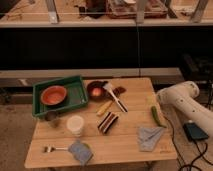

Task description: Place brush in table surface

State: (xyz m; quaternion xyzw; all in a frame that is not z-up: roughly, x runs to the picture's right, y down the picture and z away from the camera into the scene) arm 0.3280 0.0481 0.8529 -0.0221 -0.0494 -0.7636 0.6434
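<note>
The brush (115, 98) lies on the pale-wood slatted table surface (125, 147), near the back middle. Its white bristle head rests at the rim of a dark bowl (95, 91), and its pale handle runs toward the front right and ends in black. My white arm (186, 101) stands beside the table's right edge, apart from the brush. My gripper is not in view.
A green tray (75, 95) holding an orange bowl (53, 94) sits at the back left. Near the brush lie a yellow stick (104, 107), a striped block (108, 121) and a red item (119, 90). Also on the table are a white cup (75, 125), a fork (52, 148), two grey cloths (150, 136) and a green vegetable (157, 116).
</note>
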